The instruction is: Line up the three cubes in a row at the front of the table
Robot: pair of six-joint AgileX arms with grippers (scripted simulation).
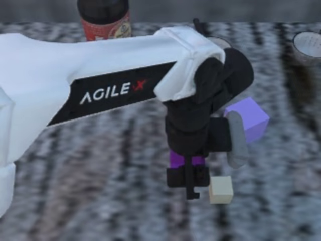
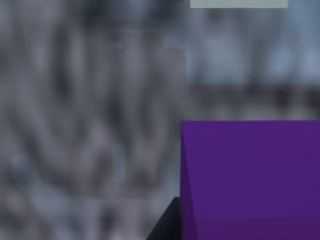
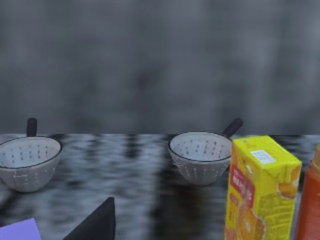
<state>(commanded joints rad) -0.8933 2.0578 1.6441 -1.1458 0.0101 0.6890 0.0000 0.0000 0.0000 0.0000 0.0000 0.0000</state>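
My left arm reaches across the table (image 1: 100, 191) from the left. Its gripper (image 1: 188, 175) points down, shut on the deep purple cube (image 1: 186, 159), which shows only as a strip under the wrist. In the left wrist view one black finger (image 2: 167, 225) presses the side of the purple cube (image 2: 250, 175). The small cream cube (image 1: 220, 190) sits just right of the gripper, close to the fingers. The larger lavender-blue cube (image 1: 248, 118) lies behind it to the right, partly hidden by the wrist. My right gripper (image 3: 145, 232) is outside the top view and holds nothing; the lavender-blue cube's corner (image 3: 17, 230) shows beside it.
A dark bottle with a red label (image 1: 104, 17) stands at the back edge, and a white colander (image 1: 308, 45) at the back right. The right wrist view shows two white colanders (image 3: 30, 162) (image 3: 202, 155), a yellow juice carton (image 3: 260, 190) and an orange bottle (image 3: 310, 200).
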